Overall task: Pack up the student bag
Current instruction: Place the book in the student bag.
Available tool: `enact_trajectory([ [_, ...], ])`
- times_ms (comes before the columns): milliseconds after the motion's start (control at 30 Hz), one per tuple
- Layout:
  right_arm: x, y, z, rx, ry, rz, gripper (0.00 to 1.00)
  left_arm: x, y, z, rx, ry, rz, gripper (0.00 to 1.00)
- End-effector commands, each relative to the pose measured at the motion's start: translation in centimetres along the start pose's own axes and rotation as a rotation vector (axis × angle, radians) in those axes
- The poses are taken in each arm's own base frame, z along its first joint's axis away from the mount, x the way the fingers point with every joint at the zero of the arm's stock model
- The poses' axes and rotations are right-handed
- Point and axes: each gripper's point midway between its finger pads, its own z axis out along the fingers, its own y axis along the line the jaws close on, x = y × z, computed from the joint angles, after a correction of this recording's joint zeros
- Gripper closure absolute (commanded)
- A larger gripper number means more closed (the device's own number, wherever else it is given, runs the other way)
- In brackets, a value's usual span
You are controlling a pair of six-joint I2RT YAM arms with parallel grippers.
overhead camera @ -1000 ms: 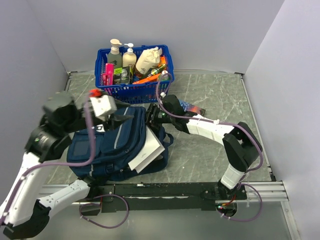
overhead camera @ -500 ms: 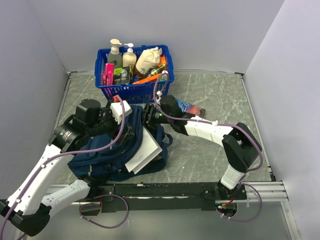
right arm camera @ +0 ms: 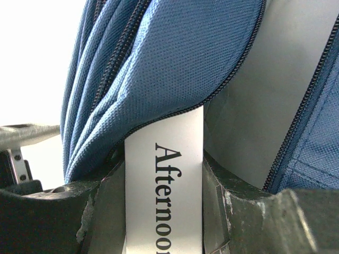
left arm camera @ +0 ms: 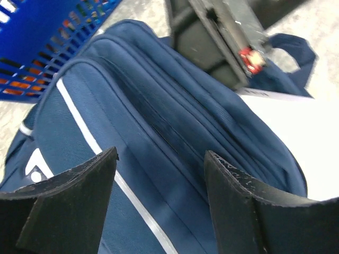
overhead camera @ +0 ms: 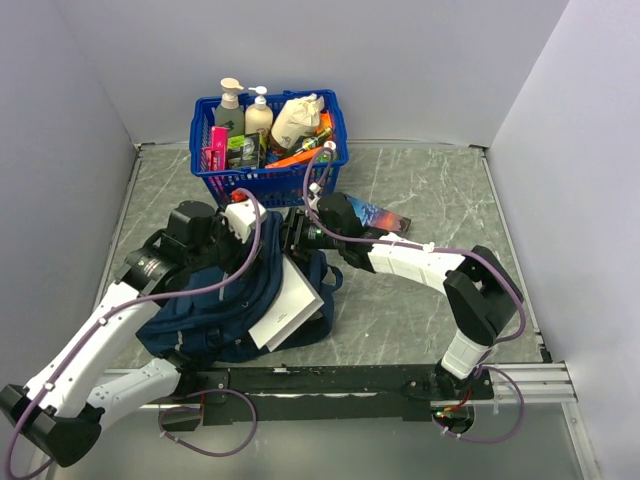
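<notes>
The student bag (overhead camera: 215, 305), a navy backpack with a pale stripe, lies on the table in front of the arms. A white book (overhead camera: 287, 308) sticks out of its open zipper on the right side. My right gripper (right arm camera: 164, 174) is shut on the book's spine (right arm camera: 164, 159), printed "Afternoo", at the edge of the bag's opening (right arm camera: 175, 58); from above, the right gripper (overhead camera: 296, 236) sits at the bag's far end. My left gripper (left arm camera: 160, 154) hangs open just above the bag's front panel (left arm camera: 132, 159), nothing between its fingers (left arm camera: 69, 201). Seen from above, the left gripper (overhead camera: 246, 226) is near the right one.
A blue mesh basket (overhead camera: 330, 125) with bottles and several packets stands right behind the bag. A colourful flat item (overhead camera: 377, 213) lies on the marble table beside the right arm. Grey walls close in the left, back and right sides.
My left arm has swung down from a raised spot onto the bag's far end, jaws wider apart. The right gripper nudged slightly left with the book.
</notes>
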Motion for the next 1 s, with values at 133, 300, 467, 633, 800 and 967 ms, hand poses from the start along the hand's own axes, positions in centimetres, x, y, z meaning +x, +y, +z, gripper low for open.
enact_trajectory([
  [133, 0.2, 7.6, -1.3, -0.218, 0.0, -0.109, 1.0, -1.0, 2.9, 1.0, -0.157, -0.006, -0.063, 0.31],
  [300, 0.6, 8.1, -1.3, -0.236, 0.012, -0.119, 1.0, 0.8, 2.1, 2.0, -0.126, 0.066, -0.105, 0.37],
  [467, 0.6, 8.3, -1.5, -0.24, 0.006, -0.129, 1.0, 1.7, 2.3, 2.4, -0.139, 0.077, -0.091, 0.73],
  [633, 0.8, 8.2, -1.7, -0.238, 0.013, -0.131, 1.0, 0.4, 2.7, 2.4, -0.133, 0.062, -0.036, 0.99],
  [800, 0.9, 5.5, -1.5, -0.178, 0.027, -0.07, 1.0, -11.9, 1.2, -1.9, -0.02, -0.248, 0.101, 0.99],
  [967, 0.1, 4.0, -2.3, -0.151, -0.008, -0.009, 1.0, -20.5, -4.3, -7.7, 0.191, -0.505, 0.228, 0.99],
])
